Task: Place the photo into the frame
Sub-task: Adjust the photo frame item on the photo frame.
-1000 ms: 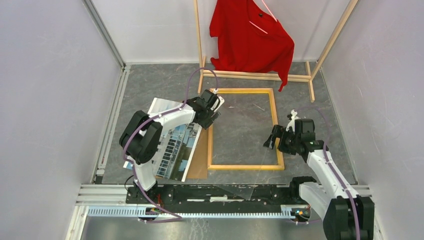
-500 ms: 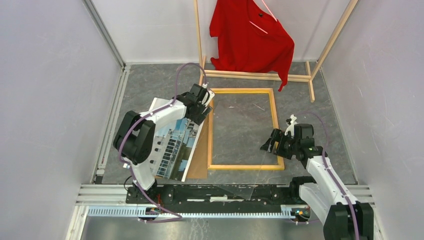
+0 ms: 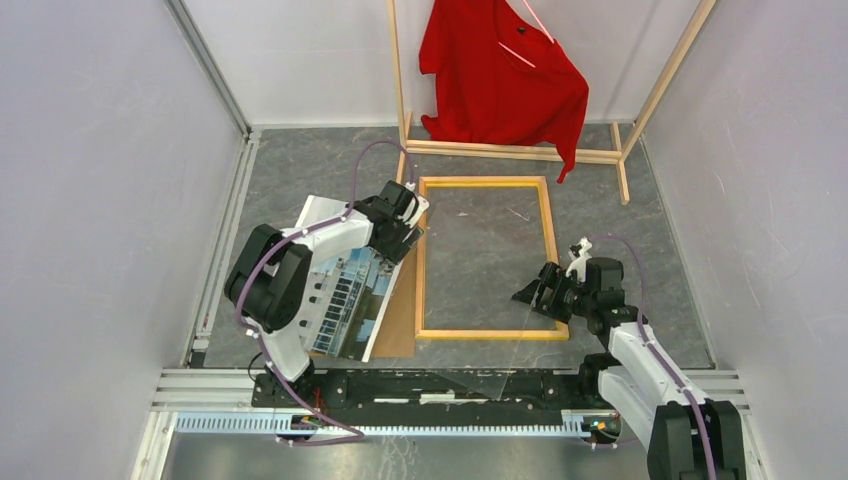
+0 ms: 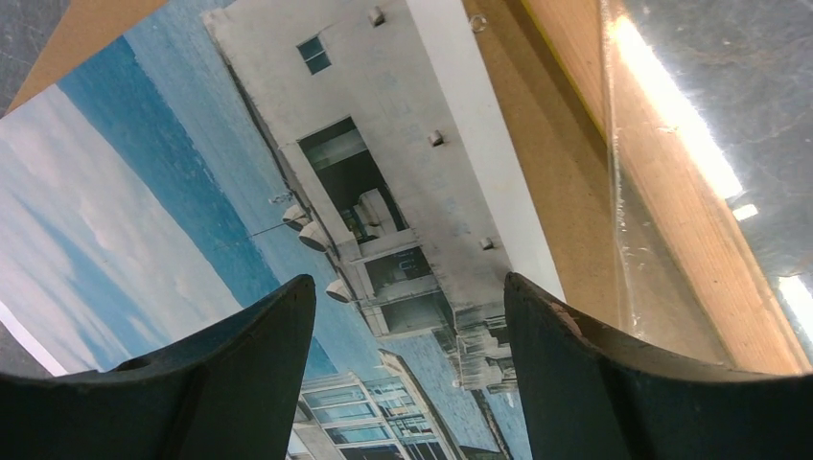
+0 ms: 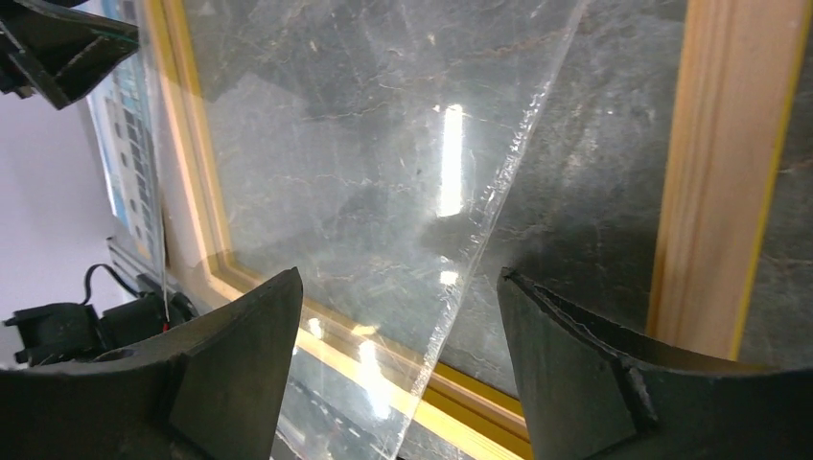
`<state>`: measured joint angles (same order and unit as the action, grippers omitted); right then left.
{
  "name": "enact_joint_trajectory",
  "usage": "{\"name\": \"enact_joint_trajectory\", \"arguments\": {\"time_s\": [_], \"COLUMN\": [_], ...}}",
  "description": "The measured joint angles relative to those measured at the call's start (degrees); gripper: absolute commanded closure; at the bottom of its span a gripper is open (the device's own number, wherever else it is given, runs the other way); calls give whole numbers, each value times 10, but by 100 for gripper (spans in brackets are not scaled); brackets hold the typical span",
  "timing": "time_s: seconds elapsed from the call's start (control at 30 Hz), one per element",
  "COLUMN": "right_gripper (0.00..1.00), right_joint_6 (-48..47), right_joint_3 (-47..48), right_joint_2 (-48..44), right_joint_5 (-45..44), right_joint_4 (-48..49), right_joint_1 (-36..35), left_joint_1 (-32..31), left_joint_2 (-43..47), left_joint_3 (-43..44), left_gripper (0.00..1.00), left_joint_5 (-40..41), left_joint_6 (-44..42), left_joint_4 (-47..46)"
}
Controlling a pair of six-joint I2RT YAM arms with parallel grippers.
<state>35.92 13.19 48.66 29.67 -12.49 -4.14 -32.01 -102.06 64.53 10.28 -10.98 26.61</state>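
Note:
The photo (image 3: 338,292), a print of a white building against blue sky, lies face up left of the frame and fills the left wrist view (image 4: 288,172). It rests on a brown backing board (image 3: 400,318). The frame (image 3: 485,182), light wood with a yellow edge, lies flat mid-table. My left gripper (image 3: 392,245) is open just above the photo's right edge (image 4: 407,283). My right gripper (image 3: 528,292) is open over the frame's lower right inside. The edge of a clear sheet (image 5: 383,144) runs between its fingers (image 5: 395,278) without being gripped.
A wooden clothes rack (image 3: 520,152) with a red shirt (image 3: 500,70) stands behind the frame. The clear sheet overlaps the frame's near rail (image 5: 336,345) and reaches the metal rail (image 3: 430,385) at the table's near edge. Grey walls close both sides.
My left gripper has barely moved. My right gripper has moved left and nearer, over the frame's inside.

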Motion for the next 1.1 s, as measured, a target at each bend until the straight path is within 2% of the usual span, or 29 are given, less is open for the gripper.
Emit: {"name": "enact_joint_trajectory", "arguments": {"time_s": [0.1,0.23,0.3,0.4,0.63,0.93,1.1], "right_gripper": [19,30,43,70,96,94,91], "right_joint_6": [17,41,56,83,92,-85,-159], "right_joint_3": [-16,-40,-54,-81,-69,170,233], "right_joint_2": [4,10,14,21,52,138,172], "right_joint_5": [21,43,50,54,54,60,41], "right_joint_4": [40,95,123,169,170,25,-22], "right_joint_1": [0,-2,-3,-3,-3,12,13], "left_joint_1": [-7,-12,-13,-14,-15,-10,17], "left_joint_2": [1,2,2,2,2,4,4], "left_joint_3": [-4,-5,-6,-7,-8,-6,16], "left_gripper": [21,21,21,21,20,18,18], "left_joint_5": [0,0,0,0,1,7,1], "left_joint_6": [0,0,0,0,0,0,0], "left_joint_4": [-3,-7,-8,-10,-11,-7,16]}}
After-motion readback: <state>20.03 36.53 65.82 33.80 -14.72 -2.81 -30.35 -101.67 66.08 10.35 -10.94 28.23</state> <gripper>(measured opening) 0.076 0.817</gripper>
